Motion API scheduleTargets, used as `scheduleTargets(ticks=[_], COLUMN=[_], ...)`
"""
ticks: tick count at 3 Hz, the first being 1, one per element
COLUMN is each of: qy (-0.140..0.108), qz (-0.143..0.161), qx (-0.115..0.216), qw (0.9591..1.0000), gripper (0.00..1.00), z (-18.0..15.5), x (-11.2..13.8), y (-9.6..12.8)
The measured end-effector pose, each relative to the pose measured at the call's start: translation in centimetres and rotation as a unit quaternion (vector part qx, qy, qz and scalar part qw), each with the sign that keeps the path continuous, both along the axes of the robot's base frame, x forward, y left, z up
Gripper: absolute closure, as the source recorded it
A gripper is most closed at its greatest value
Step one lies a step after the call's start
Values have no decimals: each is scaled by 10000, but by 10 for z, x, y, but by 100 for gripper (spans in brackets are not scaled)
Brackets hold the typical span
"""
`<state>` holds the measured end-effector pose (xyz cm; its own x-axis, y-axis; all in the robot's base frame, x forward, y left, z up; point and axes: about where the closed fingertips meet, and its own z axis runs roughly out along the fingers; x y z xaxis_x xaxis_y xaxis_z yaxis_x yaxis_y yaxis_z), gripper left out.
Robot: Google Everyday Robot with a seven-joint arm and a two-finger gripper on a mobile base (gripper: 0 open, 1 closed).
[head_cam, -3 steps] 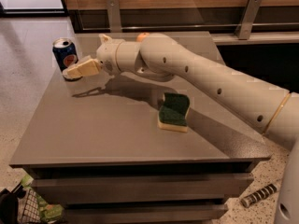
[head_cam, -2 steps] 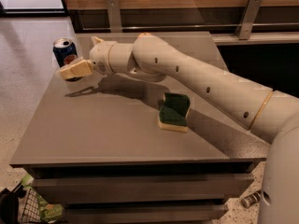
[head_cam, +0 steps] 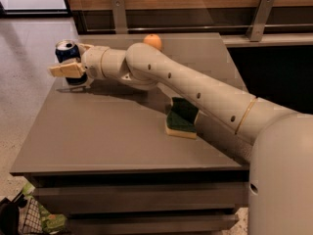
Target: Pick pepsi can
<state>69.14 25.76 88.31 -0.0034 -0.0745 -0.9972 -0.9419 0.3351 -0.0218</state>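
The pepsi can (head_cam: 65, 50), dark blue with a silver top, stands upright at the far left edge of the grey table (head_cam: 102, 136). My gripper (head_cam: 64, 59) has reached across the table from the right and is open around the can. Its near finger (head_cam: 66, 71) lies in front of the can's middle. The far finger (head_cam: 84, 47) shows just behind the can on its right. The can's middle is hidden by the near finger. The can rests on the table.
An orange (head_cam: 152, 41) sits at the table's back, just behind my arm. A green and yellow sponge (head_cam: 182, 117) lies mid-table under the forearm. A wooden wall with metal brackets (head_cam: 118, 13) runs behind. A bag (head_cam: 29, 219) sits on the floor at front left.
My gripper has moved left and away toward the can, from beside it to straddling it. The can, sponge and orange have not moved.
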Motion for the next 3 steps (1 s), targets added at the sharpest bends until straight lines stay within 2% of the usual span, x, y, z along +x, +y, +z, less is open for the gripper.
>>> scheduleTargets(ticks=[3], qy=[8], qz=[49], qx=[-19], qw=[10000], gripper=[96], z=[0], x=[-5], y=[5])
